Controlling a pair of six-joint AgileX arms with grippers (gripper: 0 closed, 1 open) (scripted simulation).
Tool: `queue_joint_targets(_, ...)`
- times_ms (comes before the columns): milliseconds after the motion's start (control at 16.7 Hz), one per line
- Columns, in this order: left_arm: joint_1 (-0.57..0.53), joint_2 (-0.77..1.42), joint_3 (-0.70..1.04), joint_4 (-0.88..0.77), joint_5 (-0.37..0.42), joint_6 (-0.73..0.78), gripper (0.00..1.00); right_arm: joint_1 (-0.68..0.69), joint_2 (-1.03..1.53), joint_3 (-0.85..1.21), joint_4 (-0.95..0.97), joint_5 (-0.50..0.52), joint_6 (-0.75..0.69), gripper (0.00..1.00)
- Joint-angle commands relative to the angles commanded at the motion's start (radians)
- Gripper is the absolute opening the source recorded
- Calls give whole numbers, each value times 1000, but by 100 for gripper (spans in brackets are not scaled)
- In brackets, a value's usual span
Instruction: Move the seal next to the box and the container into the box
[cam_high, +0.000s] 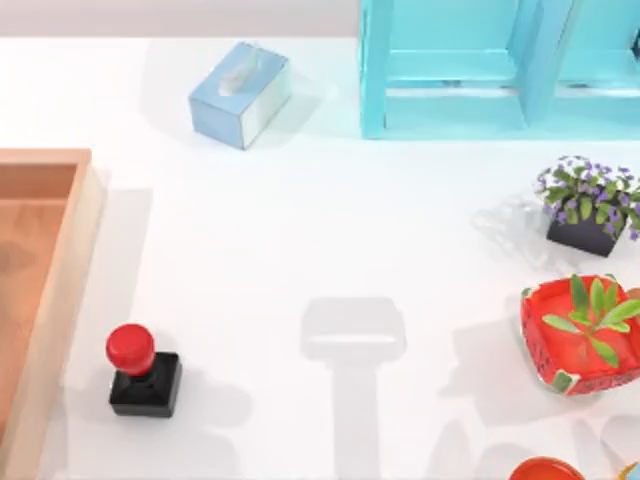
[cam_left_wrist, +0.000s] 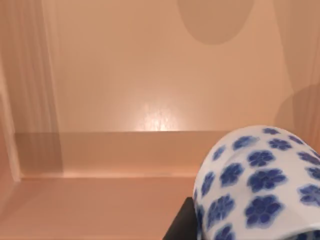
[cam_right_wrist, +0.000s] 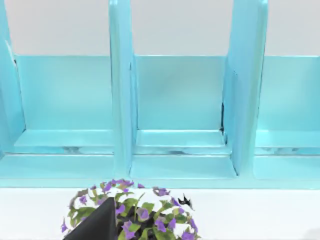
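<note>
Container (cam_left_wrist: 260, 185) pinched by left gripper above box (cam_left_wrist: 150, 75) floor; lower squarely, release clear of rim. Seal (cam_high: 140, 370) at seven o'clock.

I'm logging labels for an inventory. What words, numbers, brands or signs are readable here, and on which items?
None: no readable text in any view.
container: blue flower pattern, no lettering.
seal: plain red knob, black base.
tissue box, box, blue shelf, red bowl: unmarked.
</note>
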Motion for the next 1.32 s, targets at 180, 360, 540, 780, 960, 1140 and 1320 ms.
queue_joint_targets(180,-4,1,3,-2,-2,1,0,0,0,0,0,0,0,100)
queue_joint_targets(360,-3,11,-30,37,-1,1,0,0,0,0,0,0,0,100)
queue_joint_targets(540,0,30,-94,124,-1,3,0,0,0,0,0,0,0,100)
queue_joint_targets(780,4,60,-183,249,0,5,0,0,0,0,0,0,0,100)
queue_joint_targets(960,5,67,-206,273,0,6,0,0,0,0,0,0,0,100)
queue_joint_targets(1140,5,67,-206,273,0,6,8,0,0,0,0,0,0,100)
queue_joint_targets(1320,5,67,-206,273,0,6,30,0,0,0,0,0,0,100)
